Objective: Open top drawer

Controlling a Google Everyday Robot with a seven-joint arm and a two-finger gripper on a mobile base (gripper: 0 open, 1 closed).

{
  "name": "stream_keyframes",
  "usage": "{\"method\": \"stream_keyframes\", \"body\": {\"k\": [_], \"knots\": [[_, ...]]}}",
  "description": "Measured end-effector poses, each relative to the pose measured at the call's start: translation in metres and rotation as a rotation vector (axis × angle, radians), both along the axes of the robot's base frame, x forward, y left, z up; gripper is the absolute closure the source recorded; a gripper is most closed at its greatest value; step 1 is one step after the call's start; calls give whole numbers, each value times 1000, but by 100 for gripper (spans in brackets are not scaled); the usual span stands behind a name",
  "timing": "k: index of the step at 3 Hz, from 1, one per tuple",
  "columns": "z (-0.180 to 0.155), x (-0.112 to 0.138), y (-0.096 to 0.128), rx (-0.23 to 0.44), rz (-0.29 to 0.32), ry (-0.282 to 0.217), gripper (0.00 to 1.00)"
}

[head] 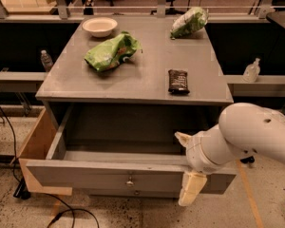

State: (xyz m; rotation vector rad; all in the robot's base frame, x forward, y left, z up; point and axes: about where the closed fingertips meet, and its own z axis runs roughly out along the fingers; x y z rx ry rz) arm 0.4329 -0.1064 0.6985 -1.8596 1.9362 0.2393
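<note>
The top drawer point(99, 175) stands pulled far out from the grey cabinet, its grey interior point(118, 141) showing and bare. Its flat front panel has a small round metal knob point(130, 180) at centre. My gripper point(186, 167) is at the right end of the drawer front, on the end of the white arm point(247, 132). Its fingers are spread apart: one cream finger point(182, 138) points up inside the drawer, the other point(191, 189) hangs down in front of the panel. It holds nothing.
On the cabinet top point(147, 65) lie a green chip bag point(111, 51), a white bowl point(99, 26), a second green bag point(189, 22) and a dark snack bar point(179, 81). A lower drawer knob point(135, 192) shows beneath. Bottles stand at left point(46, 60) and right point(251, 70). Cables lie on the floor at left.
</note>
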Motion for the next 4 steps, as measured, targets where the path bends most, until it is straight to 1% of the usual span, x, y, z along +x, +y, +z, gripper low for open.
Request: {"method": "stream_keyframes", "body": {"k": [1, 2, 3, 4], "knots": [[22, 6, -13, -13, 5, -17, 0], [48, 11, -23, -31, 10, -36, 18], [61, 25, -29, -30, 10, -56, 49], [57, 39, -31, -27, 8, -63, 72]]}}
